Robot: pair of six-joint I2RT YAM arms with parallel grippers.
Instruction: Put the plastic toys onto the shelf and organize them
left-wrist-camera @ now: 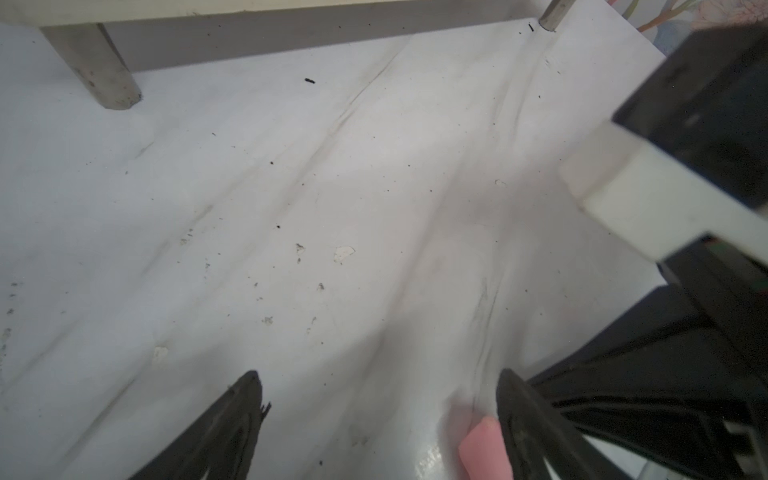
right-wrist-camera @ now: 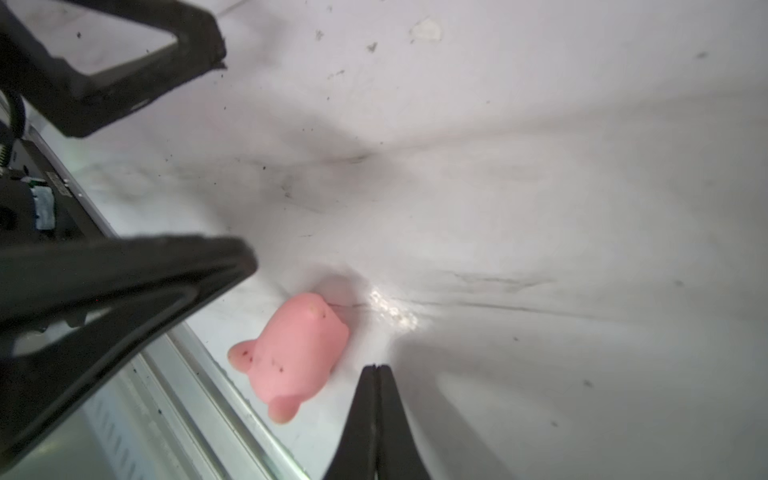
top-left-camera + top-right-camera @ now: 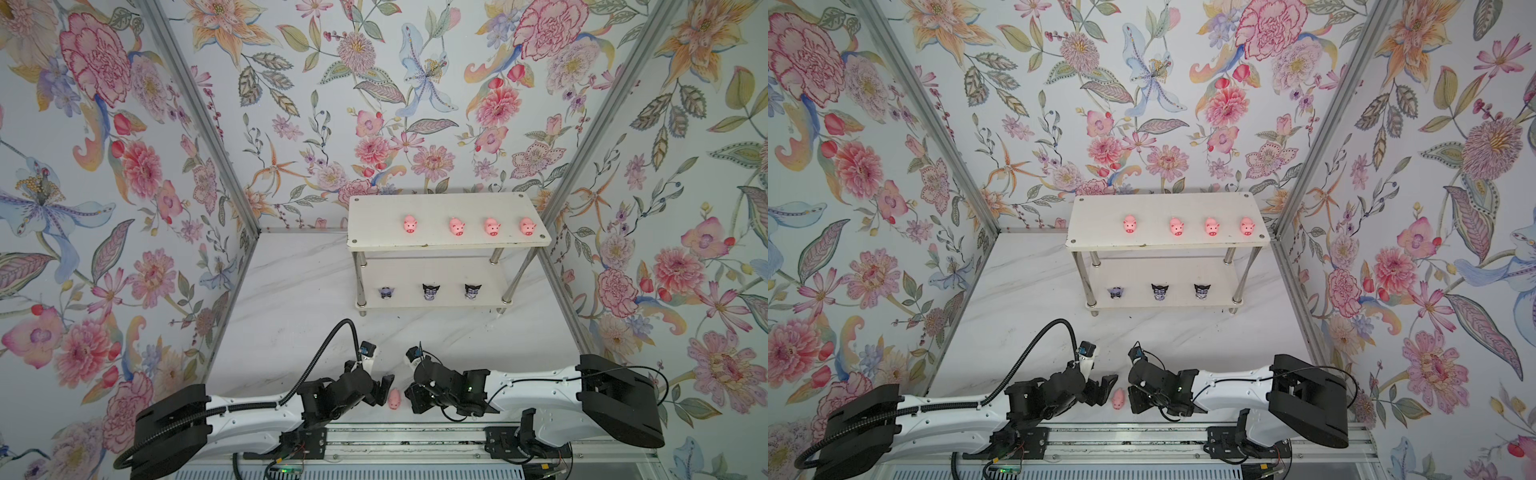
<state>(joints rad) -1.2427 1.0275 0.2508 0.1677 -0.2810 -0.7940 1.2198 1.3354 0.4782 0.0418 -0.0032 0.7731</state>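
Pig point(image 2: 299, 353) on the table's point(image 3: 291, 299) near edge, between left gripper point(image 1: 380, 376) and right gripper point(image 2: 376, 370).
Plain pink, long axis near-to-far, snout apparently nearward; left jaws gape empty beside it, right ones pinched closed, empty. Beyond, shelf point(image 3: 449, 244): three figurines point(image 3: 431, 291) below, four pigs point(image 3: 457, 227) on top.

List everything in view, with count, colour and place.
shelf: one, white, two boards on chrome legs, back right of the table
shelf pigs: four, pink, in a row on the top board
figurines: three, purple-and-white with black ears, in a row on the lower board
loose pig: one, pink, on the table near its front edge, between the two hands
table: one, white marbled
walls: three, floral
left hand: black, open, beside the loose pig
right hand: black, shut, empty
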